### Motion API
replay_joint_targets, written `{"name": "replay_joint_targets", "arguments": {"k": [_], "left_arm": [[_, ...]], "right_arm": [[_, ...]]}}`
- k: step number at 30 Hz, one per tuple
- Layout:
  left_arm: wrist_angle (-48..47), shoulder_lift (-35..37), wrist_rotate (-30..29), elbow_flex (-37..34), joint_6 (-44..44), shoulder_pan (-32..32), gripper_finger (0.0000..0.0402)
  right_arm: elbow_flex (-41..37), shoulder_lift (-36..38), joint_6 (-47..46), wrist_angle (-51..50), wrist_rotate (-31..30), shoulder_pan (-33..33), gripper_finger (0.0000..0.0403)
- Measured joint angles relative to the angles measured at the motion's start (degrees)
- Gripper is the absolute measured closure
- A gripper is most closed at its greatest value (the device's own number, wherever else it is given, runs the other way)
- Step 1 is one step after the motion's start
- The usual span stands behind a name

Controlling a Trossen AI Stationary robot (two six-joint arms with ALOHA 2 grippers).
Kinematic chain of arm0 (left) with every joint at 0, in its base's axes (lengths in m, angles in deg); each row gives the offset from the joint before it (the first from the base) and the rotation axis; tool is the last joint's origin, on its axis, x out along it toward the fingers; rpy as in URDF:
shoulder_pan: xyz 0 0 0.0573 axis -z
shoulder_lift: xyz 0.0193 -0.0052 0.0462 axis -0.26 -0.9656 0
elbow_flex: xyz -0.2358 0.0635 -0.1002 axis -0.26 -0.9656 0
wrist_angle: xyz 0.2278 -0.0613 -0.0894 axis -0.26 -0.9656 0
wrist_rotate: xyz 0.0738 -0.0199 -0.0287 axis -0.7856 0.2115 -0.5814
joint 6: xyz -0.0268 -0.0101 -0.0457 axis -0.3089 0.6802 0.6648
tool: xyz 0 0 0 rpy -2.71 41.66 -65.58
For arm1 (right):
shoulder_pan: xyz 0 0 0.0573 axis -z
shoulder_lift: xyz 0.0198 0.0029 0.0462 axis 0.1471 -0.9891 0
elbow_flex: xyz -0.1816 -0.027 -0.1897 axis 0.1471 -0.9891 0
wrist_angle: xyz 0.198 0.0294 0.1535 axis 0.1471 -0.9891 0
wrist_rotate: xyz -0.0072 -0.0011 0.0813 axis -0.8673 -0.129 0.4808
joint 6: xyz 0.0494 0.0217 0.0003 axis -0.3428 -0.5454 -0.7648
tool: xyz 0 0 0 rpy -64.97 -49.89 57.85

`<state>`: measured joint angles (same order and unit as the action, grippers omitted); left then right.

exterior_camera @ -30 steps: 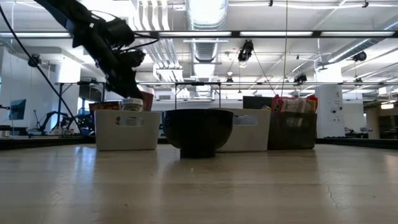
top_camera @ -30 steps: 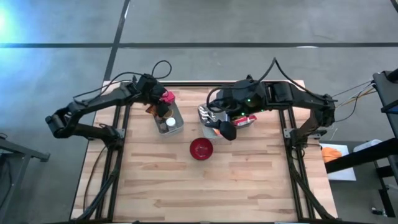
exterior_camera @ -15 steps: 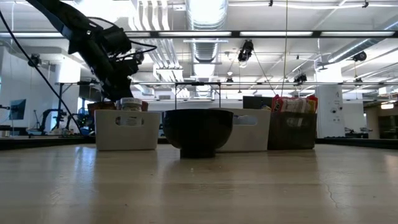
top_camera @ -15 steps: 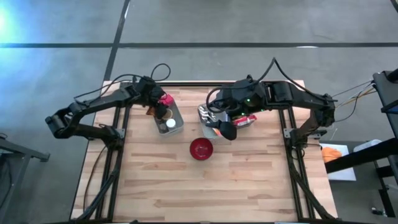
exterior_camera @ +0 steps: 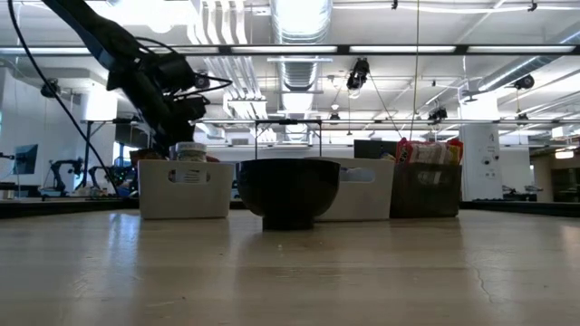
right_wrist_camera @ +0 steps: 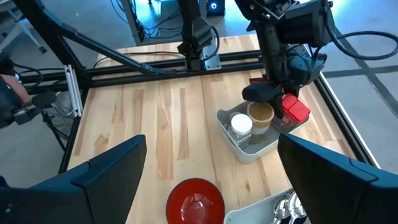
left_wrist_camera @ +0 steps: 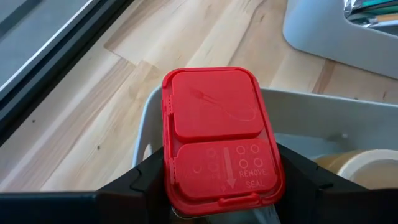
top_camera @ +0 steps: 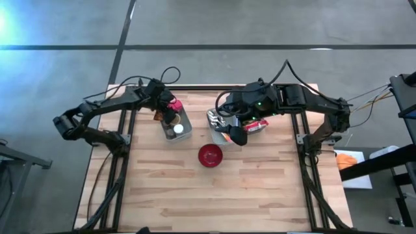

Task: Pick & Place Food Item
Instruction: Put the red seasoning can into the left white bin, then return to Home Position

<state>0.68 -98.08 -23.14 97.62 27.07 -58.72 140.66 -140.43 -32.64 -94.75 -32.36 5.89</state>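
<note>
A container with a flat red flip cap [left_wrist_camera: 217, 134] sits between the fingers of my left gripper [top_camera: 168, 109], over the far end of a white bin [top_camera: 185, 130] at the table's far left. In the right wrist view the red cap [right_wrist_camera: 294, 107] shows just past a tan-lidded jar [right_wrist_camera: 260, 114] and a white-lidded jar [right_wrist_camera: 240, 126] standing in that bin. I cannot see whether the container's base touches the bin. A red bowl [top_camera: 210, 155] stands on the table's middle. My right gripper [top_camera: 233, 133] hangs open, high over the middle bin. My left gripper pinches the red-capped container between its two fingers, one dark finger [left_wrist_camera: 140, 183] on each side just under the cap's edge [left_wrist_camera: 169, 182]. The cap hides the place of contact. The fingers slant down from the table's left. The container stands upright, cap up.
A second white bin [top_camera: 220, 123] with metal spoons lies under my right arm, and a red pack [top_camera: 258, 125] sits beside it. In the low view a dark basket of snack bags [exterior_camera: 426, 186] stands at the far right. Bare wood lies toward the near edge.
My left gripper has sunk toward the white bin with the red-capped container still between its fingers; the container stays upright. My right arm has kept still.
</note>
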Motion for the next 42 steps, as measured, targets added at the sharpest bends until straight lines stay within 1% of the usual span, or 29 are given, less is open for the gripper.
{"name": "replay_joint_targets", "arguments": {"k": [12,24,25,26,29,30,32,34,36,42], "left_arm": [[0.5,-3.1,1.3,0.0,0.1,0.0,0.0197],[-1.0,-3.1,1.1,0.2,1.7,-0.1,0.0197],[-1.3,-3.1,1.1,0.1,2.1,-0.1,0.0189],[-1.3,-3.1,1.0,0.1,2.1,-0.1,0.0169],[-1.7,-3.1,0.9,0.2,2.3,-0.1,0.0094],[-1.8,-3.1,0.8,0.2,2.9,-0.1,0.0074],[-1.8,-3.1,0.6,0.5,3.9,-0.1,0.0046],[-1.8,-3.1,0.6,0.6,4.6,-0.1,0.0032],[-1.9,-3.1,0.5,0.8,4.7,-0.1,0.0028],[-2.2,-3.1,0.4,2.3,4.9,-0.1,0.0034]], "right_arm": [[0.0,0.4,0.2,-1.1,0.0,0.3,0.0041],[0.0,0.4,0.2,-1.1,0.0,0.3,0.0041],[0.0,0.4,0.2,-1.1,0.0,0.3,0.0041],[0.0,0.4,0.2,-1.1,0.0,0.3,0.0041],[0.0,0.4,0.4,-1.1,0.0,0.3,0.0041],[0.0,0.4,0.4,-1.2,0.0,0.3,0.0041],[0.0,0.4,0.4,-1.2,0.0,0.3,0.0041],[0.0,0.4,0.6,-1.1,0.0,0.3,0.0041],[0.0,0.4,0.6,-1.1,-0.1,0.3,0.0041],[0.0,0.4,0.6,-1.2,-0.1,0.3,0.0041]]}}
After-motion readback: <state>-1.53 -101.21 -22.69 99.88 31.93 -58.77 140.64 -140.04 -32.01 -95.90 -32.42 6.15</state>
